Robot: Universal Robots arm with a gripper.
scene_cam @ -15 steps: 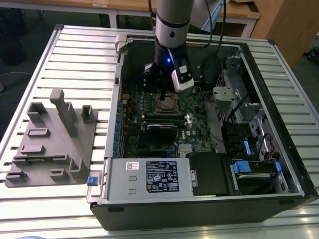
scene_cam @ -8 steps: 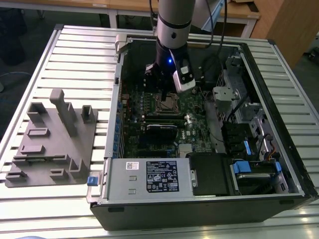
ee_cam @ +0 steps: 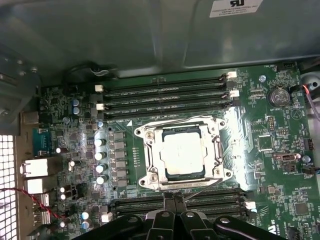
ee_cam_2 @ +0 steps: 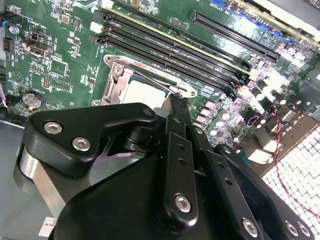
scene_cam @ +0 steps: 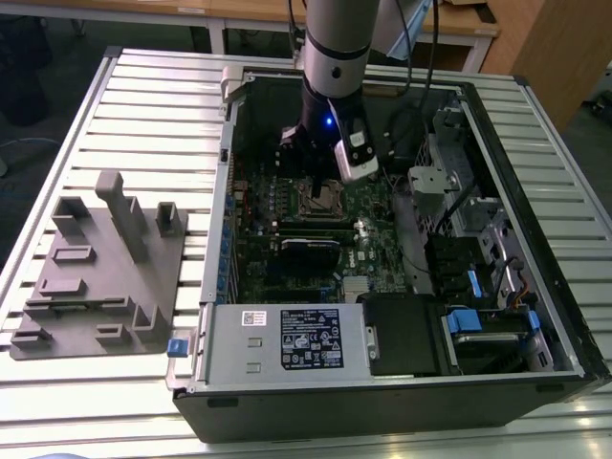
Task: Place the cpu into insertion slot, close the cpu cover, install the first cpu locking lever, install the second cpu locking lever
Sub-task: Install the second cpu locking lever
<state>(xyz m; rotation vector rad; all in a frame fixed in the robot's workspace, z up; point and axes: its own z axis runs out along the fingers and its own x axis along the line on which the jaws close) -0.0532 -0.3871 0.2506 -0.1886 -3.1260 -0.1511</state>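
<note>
Exterior view first: you see the arm reaching down into the open computer case [scene_cam: 535,220], which lies on its side on the slatted counter [scene_cam: 153,105], with the gripper [scene_cam: 320,172] hanging just above the socket area of the green board [scene_cam: 287,239]. First wrist view gives you the clearest look at the work: the cpu [ee_cam: 183,153] already lies flat inside the slot [ee_cam: 181,173], its dull silvery top showing through the cut-out of the cover [ee_cam: 150,155], which looks folded down around the chip, so the chip is seated and framed. A thin locking lever [ee_cam: 200,188] runs slantwise along the socket's 6 o'clock edge, just beside the gripper tips, which suggests the tool sits there to work that lever rather than the chip. In that view the fingers [ee_cam: 176,202] stand close together at the socket's 6 o'clock side with only a narrow seam between them and nothing visibly clamped; you should treat them as drawn together and empty. Second wrist view shows the black finger linkage in front, with the cover and chip beyond it, beside the long memory slots [ee_cam_2: 175,45]. Off to the case's 9 o'clock side in the exterior view, a grey parts fixture [scene_cam: 100,268] rests on the counter, well apart from the work.
</note>
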